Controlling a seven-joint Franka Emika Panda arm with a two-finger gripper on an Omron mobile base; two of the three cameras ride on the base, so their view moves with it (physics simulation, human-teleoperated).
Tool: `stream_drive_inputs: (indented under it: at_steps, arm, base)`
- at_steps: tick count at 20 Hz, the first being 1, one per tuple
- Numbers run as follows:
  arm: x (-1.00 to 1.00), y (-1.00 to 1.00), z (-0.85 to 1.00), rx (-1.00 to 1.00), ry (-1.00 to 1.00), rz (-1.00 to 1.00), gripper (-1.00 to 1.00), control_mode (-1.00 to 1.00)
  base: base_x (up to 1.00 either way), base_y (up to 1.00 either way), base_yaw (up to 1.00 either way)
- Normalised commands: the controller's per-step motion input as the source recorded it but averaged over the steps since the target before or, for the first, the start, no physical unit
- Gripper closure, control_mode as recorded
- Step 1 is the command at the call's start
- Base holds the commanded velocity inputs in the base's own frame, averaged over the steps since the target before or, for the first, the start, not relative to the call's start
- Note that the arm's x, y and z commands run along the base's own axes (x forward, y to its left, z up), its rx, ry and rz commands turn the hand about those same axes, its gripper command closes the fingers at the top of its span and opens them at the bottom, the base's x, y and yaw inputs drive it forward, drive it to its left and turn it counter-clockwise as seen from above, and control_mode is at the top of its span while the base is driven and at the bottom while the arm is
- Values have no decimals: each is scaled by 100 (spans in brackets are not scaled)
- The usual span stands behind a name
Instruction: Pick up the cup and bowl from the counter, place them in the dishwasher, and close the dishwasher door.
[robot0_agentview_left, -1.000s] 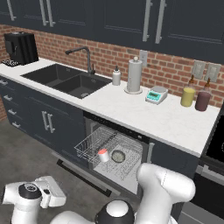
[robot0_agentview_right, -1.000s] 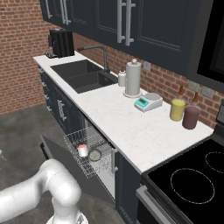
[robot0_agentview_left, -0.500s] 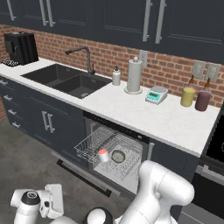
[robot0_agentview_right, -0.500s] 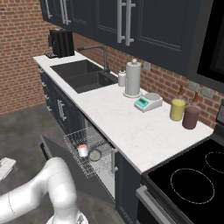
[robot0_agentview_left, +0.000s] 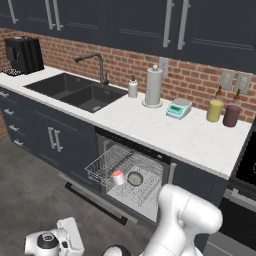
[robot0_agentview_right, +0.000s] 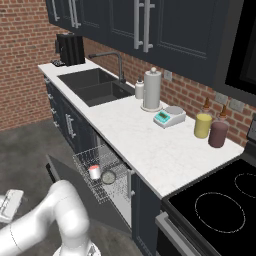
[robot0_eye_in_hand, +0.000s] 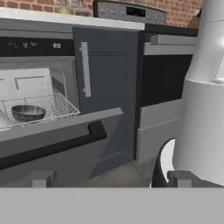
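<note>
The cup (robot0_agentview_left: 118, 177), white with a red inside, stands in the silver wire rack (robot0_agentview_left: 107, 165) pulled out of the dishwasher (robot0_agentview_left: 150, 165). The dark grey bowl (robot0_agentview_left: 135, 178) lies beside it on the right. Both also show from the other side, cup (robot0_agentview_right: 94, 172) and bowl (robot0_agentview_right: 108, 177), and the bowl (robot0_eye_in_hand: 28, 112) rests in the rack in the hand view. The dishwasher door (robot0_agentview_left: 95, 200) hangs open, and its bar handle (robot0_eye_in_hand: 52, 145) is close ahead of my gripper (robot0_eye_in_hand: 112, 179). The gripper is open with nothing between its fingers. My white hand (robot0_agentview_left: 52, 241) is low near the floor, in front of the door.
On the white counter (robot0_agentview_left: 165, 135) stand a paper towel roll (robot0_agentview_left: 153, 86), a small scale (robot0_agentview_left: 178, 108), a yellow canister (robot0_agentview_left: 215, 110) and a maroon canister (robot0_agentview_left: 232, 115). A sink (robot0_agentview_left: 75, 92) is to the left, a black stove (robot0_agentview_right: 220, 205) to the right. My own white arm (robot0_eye_in_hand: 205, 87) stands close on the right of the hand view.
My hand has sunk lower toward the floor in front of the open door. The cup, the bowl and the door have stayed put.
</note>
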Motion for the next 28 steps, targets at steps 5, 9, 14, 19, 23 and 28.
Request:
stream_drive_inputs:
  at_steps: [5,9,14,19,23,28]
  arm:
    - [47,-16,-88,-8,-15,24,-100,-100]
    - [47,0,-84,-11,-19,17,-100,-100]
    - [55,0,-60,-2,-15,7,-100,-100]
    - [81,0,-41,-3,-1,-5,-100,-100]
    - [76,-3,-60,-5,6,-26,-100,-100]
    - [88,-3,-64,-8,13,-33,-100,-100]
  base:
    - [0,0,0]
    - [0,0,0]
    - [0,0,0]
    - [0,0,0]
    - [0,0,0]
    - [0,0,0]
